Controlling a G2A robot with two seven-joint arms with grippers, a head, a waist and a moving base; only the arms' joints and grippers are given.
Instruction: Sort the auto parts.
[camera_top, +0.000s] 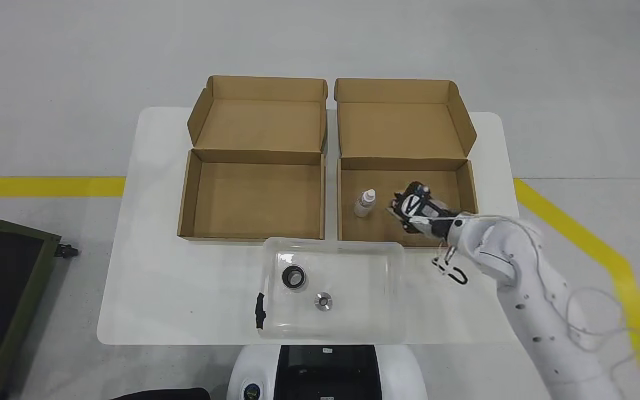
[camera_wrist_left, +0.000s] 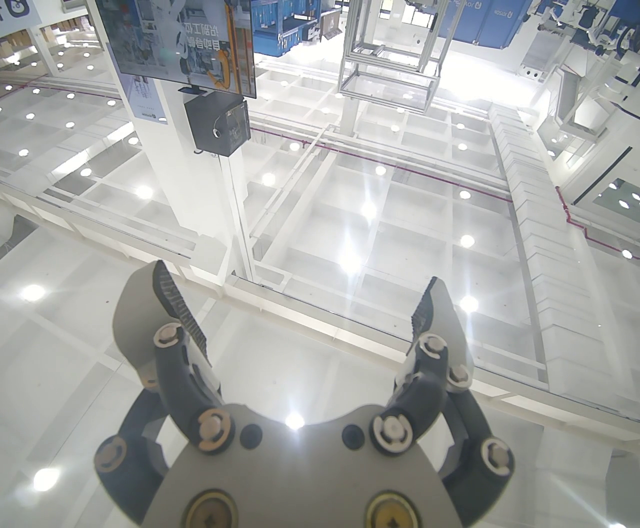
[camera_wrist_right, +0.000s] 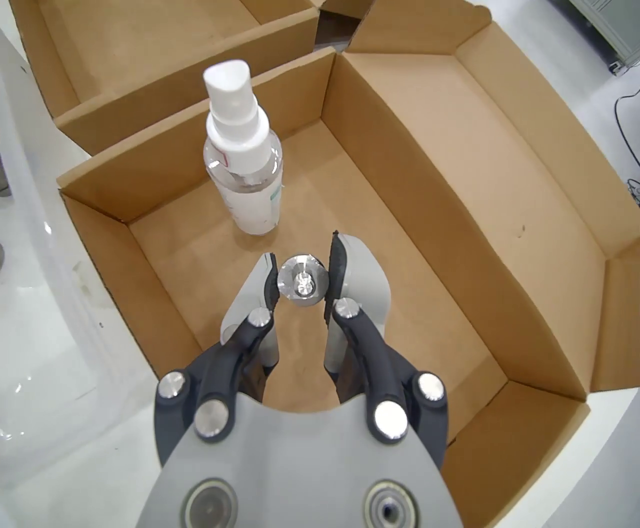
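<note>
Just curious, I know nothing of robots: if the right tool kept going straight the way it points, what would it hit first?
Probably the floor of the box: the right tool, shut on a metal part, points down into it. The bottle stands just beyond, so depth leaves some doubt.

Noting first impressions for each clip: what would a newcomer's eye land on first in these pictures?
The right gripper, above a cardboard box, is shut on a small round silver part, close beside an upright spray bottle. Nearer the robot, a clear bin holds a black ring and a silver disc. The left gripper stands open, pointing up at the ceiling.
</note>
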